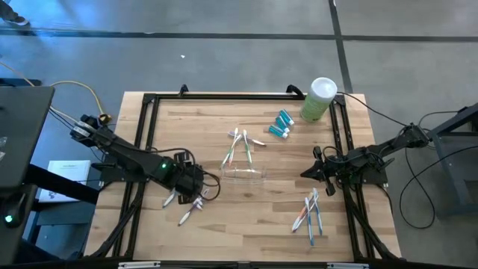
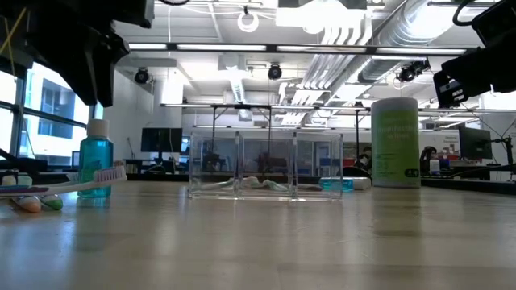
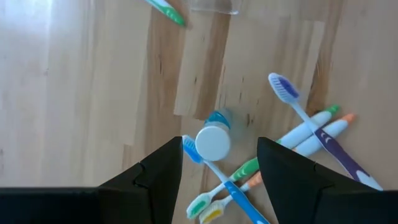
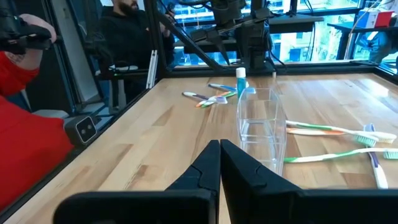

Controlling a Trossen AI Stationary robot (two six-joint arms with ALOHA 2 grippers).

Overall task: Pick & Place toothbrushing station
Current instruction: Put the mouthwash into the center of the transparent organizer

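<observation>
The clear see-through cup (image 1: 243, 174) stands at the table's middle, also visible in the low view (image 2: 266, 165). A small blue white-capped tube (image 3: 213, 142) stands upright on its base among several toothbrushes (image 3: 311, 130) at the near left. My left gripper (image 3: 221, 148) hangs open above that tube, pointing steeply down, one finger on each side of the cap and clear of it. More toothbrushes (image 1: 239, 146) lie beyond the cup, others (image 1: 311, 213) at the near right. Further blue tubes (image 1: 281, 125) lie at the far side. My right gripper (image 1: 308, 172) waits shut, right of the cup.
A tall pale-green canister (image 1: 319, 99) with a white lid stands at the far right corner. A black frame (image 1: 149, 112) runs along the table's edges. Bare wood lies between the cup and the near edge. People show in the room beyond the table.
</observation>
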